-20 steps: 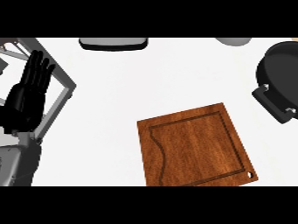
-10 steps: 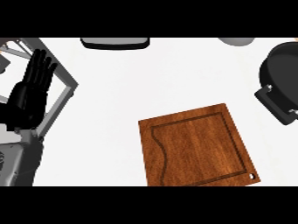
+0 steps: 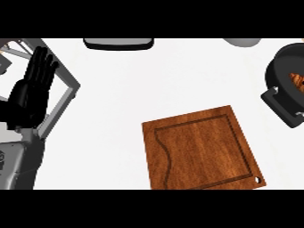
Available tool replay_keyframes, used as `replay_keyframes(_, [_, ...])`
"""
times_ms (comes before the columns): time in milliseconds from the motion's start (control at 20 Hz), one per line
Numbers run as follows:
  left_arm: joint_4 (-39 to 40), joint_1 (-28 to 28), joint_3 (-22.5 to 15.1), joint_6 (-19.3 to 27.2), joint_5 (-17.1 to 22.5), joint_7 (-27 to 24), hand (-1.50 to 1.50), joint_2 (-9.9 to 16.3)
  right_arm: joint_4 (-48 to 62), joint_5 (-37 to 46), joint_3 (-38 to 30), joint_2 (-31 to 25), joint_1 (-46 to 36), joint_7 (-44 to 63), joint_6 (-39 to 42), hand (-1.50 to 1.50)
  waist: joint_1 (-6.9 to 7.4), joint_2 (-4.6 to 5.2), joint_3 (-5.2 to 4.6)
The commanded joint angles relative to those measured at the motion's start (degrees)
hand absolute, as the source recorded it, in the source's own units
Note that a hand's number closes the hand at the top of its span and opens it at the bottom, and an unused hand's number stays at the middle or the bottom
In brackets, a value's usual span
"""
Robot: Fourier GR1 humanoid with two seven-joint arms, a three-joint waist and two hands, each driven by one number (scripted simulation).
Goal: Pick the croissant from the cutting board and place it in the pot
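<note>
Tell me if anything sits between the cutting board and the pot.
Nothing visible does: only bare white counter separates the brown wooden cutting board from the black pot. The board's top is bare; something golden-brown already lies inside the pot.

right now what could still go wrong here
1. The croissant sits inside the pot, but the view's right edge cuts both off, so whether it has settled fully in is hard to judge.
2. Something dark lies over the croissant, possibly the right hand, though I cannot tell; pulling out carelessly could nudge the pot.
3. The pot stands close to the bare cutting board, so a shove might knock it against the board's corner.
The left hand rests open at the left.
</note>
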Motion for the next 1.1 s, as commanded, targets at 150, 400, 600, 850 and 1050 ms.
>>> replay_keyframes(150, [0.36, -1.33, 0.72, 0.20, 0.08, 0.90, 0.00, 0.48, -3.65, -9.23, -5.90, 4.77, -2.32, -8.86, -8.23, -1.50, -0.33, -0.20, -0.02])
replay_keyframes(400, [-1.01, 0.19, 0.46, 0.37, -0.38, 1.32, 0.00, 0.39, -6.33, -17.35, -12.33, 1.03, -1.17, -9.58, -6.67, -1.50, -1.06, -0.44, -0.06])
replay_keyframes(600, [-0.07, 4.68, -0.83, 1.13, -2.09, -3.79, 0.00, -2.30, -10.20, -24.30, -16.39, 0.75, 4.22, -15.96, -4.54, -1.50, -1.71, -0.54, -0.10])
replay_keyframes(850, [-5.40, 5.46, -0.15, 0.32, -0.03, 0.61, 0.00, -1.42, -13.85, -30.73, -20.17, 0.50, 10.66, -21.90, -4.44, -1.50, -1.10, -0.50, -0.07])
replay_keyframes(1050, [-2.90, 3.91, 2.25, -2.16, 1.29, 0.57, 0.00, 1.42, -24.12, -35.96, -21.73, 1.40, 18.42, -20.99, 1.14, -1.50, -1.77, -0.69, -0.15])
